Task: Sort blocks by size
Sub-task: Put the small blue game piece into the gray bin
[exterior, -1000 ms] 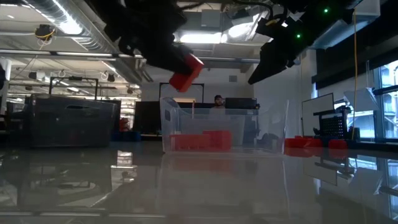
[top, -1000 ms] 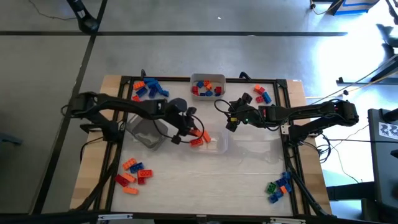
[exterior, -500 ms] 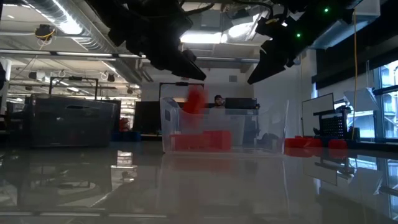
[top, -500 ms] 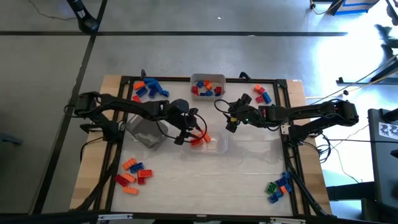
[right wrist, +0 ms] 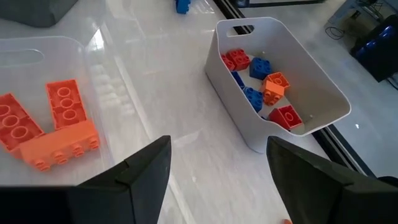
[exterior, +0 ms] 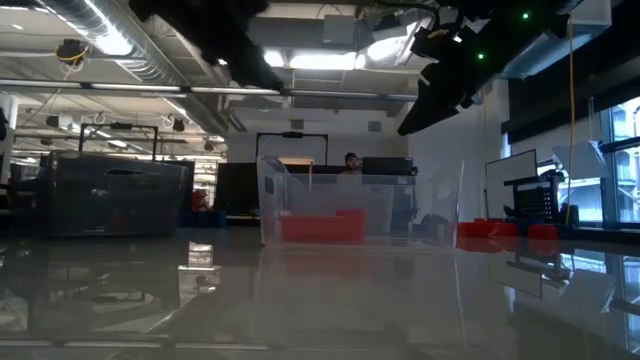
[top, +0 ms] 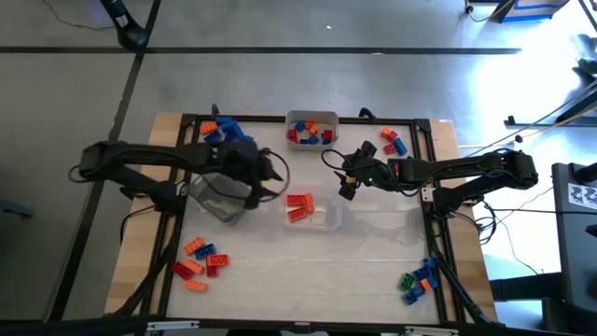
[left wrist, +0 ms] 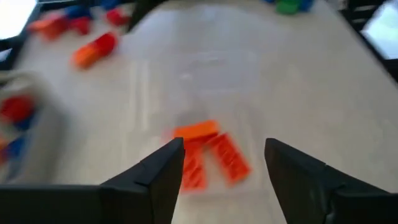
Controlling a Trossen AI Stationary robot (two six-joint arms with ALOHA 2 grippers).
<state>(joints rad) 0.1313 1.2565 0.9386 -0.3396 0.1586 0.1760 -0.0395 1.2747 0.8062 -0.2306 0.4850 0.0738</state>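
While both the left gripper (left wrist: 221, 165) and right gripper (right wrist: 217, 165) hang open and empty, either could clip the clear tray (top: 328, 220) and scatter its red and orange blocks (top: 299, 206).

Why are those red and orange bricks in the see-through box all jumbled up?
The three long red and orange bricks lie at different angles in the clear tray, one tipped on its side. They look dropped in, not stacked. Nothing looks spilled or broken.

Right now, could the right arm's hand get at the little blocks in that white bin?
Probably yes. The right hand hangs open beside the white bin, which has no lid, and nothing lies between it and the blocks inside.
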